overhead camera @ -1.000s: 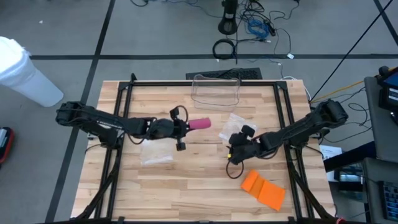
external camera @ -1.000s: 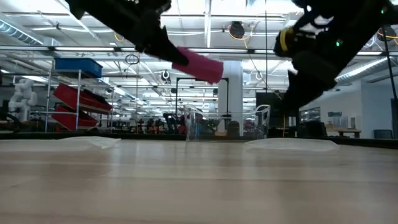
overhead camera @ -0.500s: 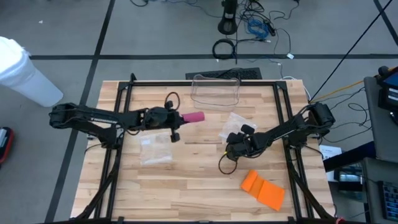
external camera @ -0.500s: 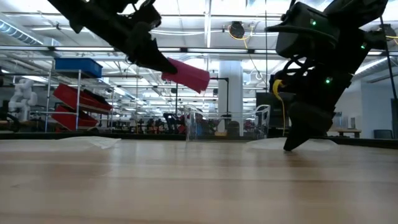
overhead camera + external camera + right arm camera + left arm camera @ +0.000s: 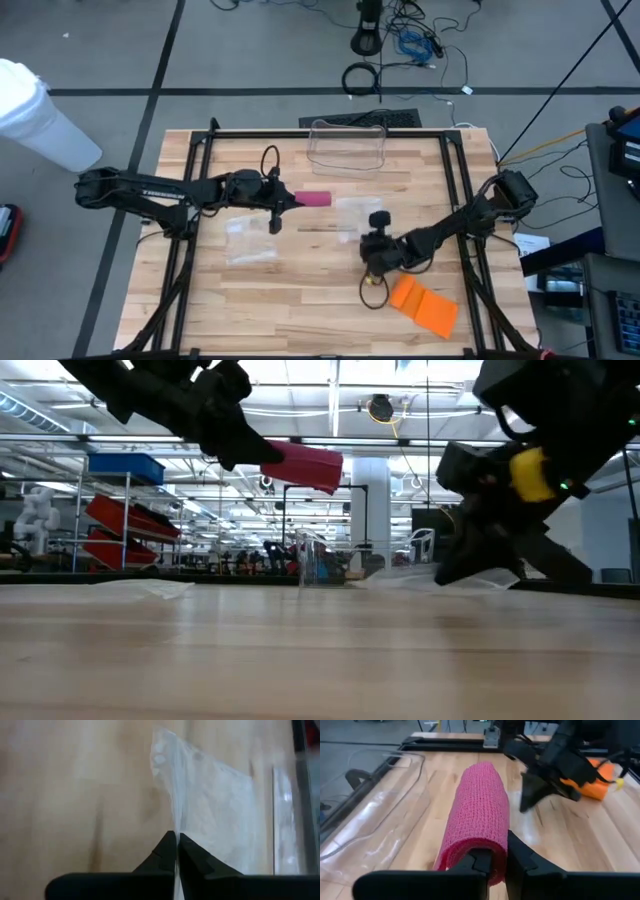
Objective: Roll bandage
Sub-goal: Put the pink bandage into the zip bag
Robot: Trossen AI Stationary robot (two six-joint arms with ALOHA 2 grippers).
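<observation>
While I look down from the high view, my left gripper [image 5: 285, 202] sits left of centre, clamped on the pink bandage roll [image 5: 314, 199]. My right gripper [image 5: 372, 243], right of centre, is pinched on a clear plastic bag [image 5: 356, 210]; an orange piece [image 5: 423, 304] lies lower right on the wooden table [image 5: 300, 290].

At table height, the roll [image 5: 303, 466] hangs upper centre, clear of the boards, with a wide hall of racks behind.

From my left wrist, fingers [image 5: 477, 862] grip the roll's [image 5: 479, 815] near end.

From my right wrist, closed fingertips [image 5: 172, 842] nip the bag's [image 5: 210, 805] edge. I judge bagging comes next: open the bag's mouth and feed the roll in.
</observation>
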